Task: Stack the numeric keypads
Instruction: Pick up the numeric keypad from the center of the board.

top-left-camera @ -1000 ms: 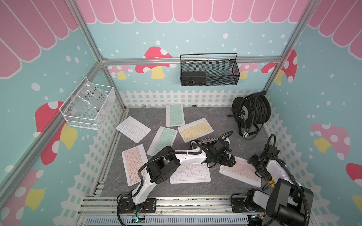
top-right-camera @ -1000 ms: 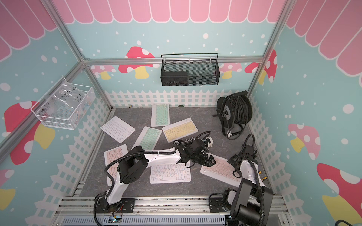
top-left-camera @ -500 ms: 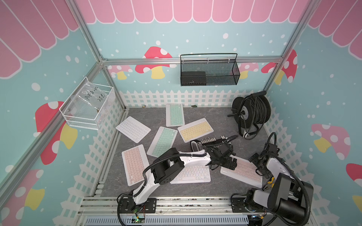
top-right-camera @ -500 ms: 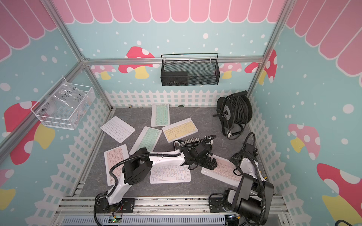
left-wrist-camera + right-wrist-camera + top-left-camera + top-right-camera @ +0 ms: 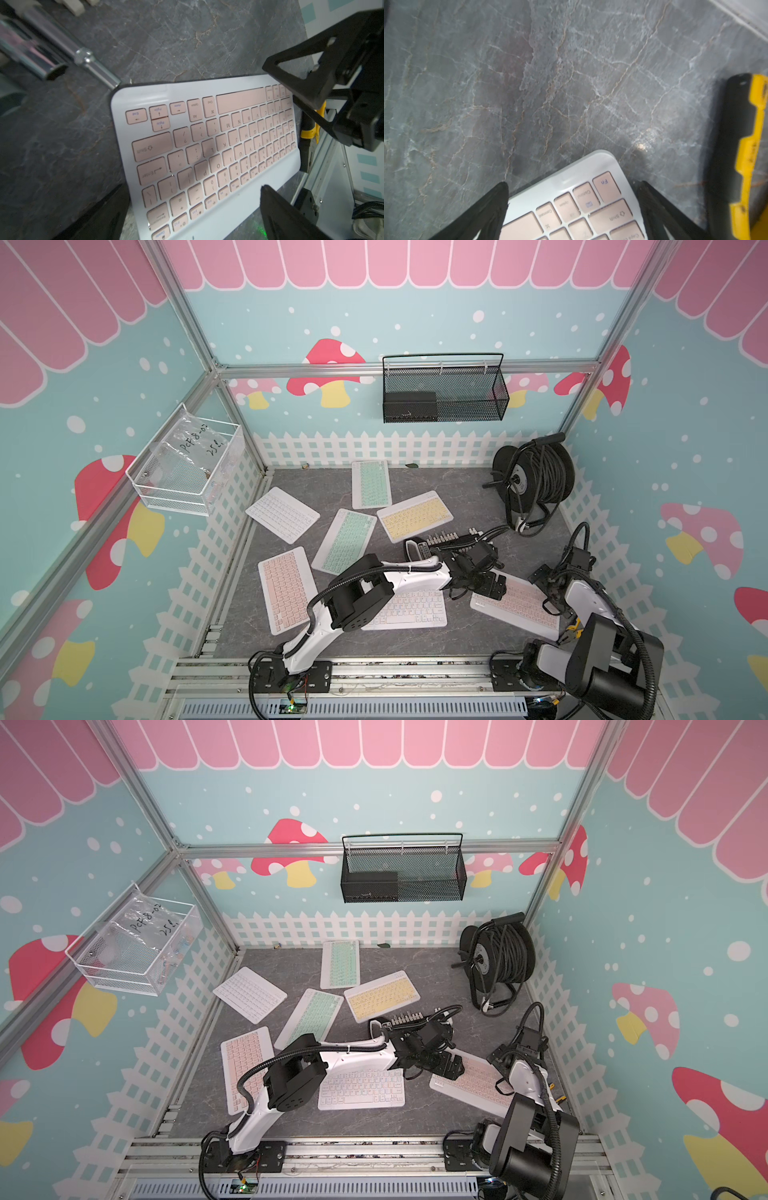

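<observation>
Pink keys in a white frame: the slim rectangular pink keypad [image 5: 519, 608] lies flat on the grey marbled tabletop [image 5: 415, 641] at the near right. The right gripper [image 5: 572, 184] holds its black fingers wide apart to either side of the Fn corner. The left gripper [image 5: 193, 187], spread just as wide, straddles the diagonally opposite corner by the Delete key. We cannot tell whether either touches the frame, and neither has it lifted. Just left of it lies a white-keyed keypad [image 5: 409, 610], partly under the white left arm [image 5: 415, 576], and at the near left a second pink keypad [image 5: 286, 591]. Further back we find a mint-green keypad [image 5: 345, 541], a black bar-shaped holder with white pegs [image 5: 444, 539], a yellow-keyed keypad [image 5: 415, 516] and a second white-keyed keypad [image 5: 282, 520]. Farthest back lie a second mint-green keypad [image 5: 371, 484] and, in the right corner, a black cable reel [image 5: 536, 477].
</observation>
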Available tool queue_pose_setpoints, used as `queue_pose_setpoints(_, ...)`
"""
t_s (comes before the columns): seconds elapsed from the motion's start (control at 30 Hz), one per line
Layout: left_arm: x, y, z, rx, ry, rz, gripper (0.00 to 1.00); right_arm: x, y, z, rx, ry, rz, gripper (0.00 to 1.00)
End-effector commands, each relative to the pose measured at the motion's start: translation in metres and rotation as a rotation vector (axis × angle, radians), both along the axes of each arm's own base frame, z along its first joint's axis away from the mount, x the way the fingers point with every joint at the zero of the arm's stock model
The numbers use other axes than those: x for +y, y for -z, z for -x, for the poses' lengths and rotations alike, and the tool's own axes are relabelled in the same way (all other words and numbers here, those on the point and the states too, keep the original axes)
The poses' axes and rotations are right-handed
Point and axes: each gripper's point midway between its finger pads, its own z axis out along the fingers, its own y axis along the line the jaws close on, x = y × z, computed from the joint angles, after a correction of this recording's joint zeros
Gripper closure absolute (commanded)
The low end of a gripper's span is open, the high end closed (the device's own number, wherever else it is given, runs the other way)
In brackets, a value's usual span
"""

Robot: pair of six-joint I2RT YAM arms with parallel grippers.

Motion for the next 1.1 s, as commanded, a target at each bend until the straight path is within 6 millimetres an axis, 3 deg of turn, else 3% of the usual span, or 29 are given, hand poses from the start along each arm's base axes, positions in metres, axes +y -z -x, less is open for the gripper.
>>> queue_pose_setpoints(0.0, -0.039, -0.073, 0.032, 0.023, 0.133, 0.267, 0.01, 0.054, 0.033, 0.025, 0.070, -0.055, -0.265, 0.02)
queue_pose_setpoints(0.07, -0.044, -0.101, 0.035, 0.021, 0.152, 0.350, 0.00, 0.058, 0.035, 0.024, 0.057, -0.063, -0.285, 0.02)
queue_pose_setpoints(0.17, -0.048, -0.124, 0.039, 0.037, 0.166, 0.433, 0.01, 0.062, 0.036, 0.023, 0.046, -0.071, -0.303, 0.02)
queue_pose_setpoints(0.43, -0.048, -0.150, 0.037, 0.087, 0.146, 0.567, 0.01, 0.068, 0.034, 0.022, 0.018, -0.093, -0.324, 0.02)
queue_pose_setpoints(0.63, -0.052, -0.175, 0.030, 0.232, 0.122, 0.803, 0.01, 0.073, 0.033, 0.022, 0.002, -0.105, -0.342, 0.02)
queue_pose_setpoints(0.93, -0.059, -0.180, 0.026, 0.388, 0.089, 0.944, 0.00, 0.075, 0.030, 0.021, -0.019, -0.114, -0.343, 0.02)
queue_pose_setpoints(1.07, -0.053, -0.169, 0.017, 0.423, 0.031, 0.952, 0.01, 0.075, 0.029, 0.021, -0.026, -0.113, -0.339, 0.02)
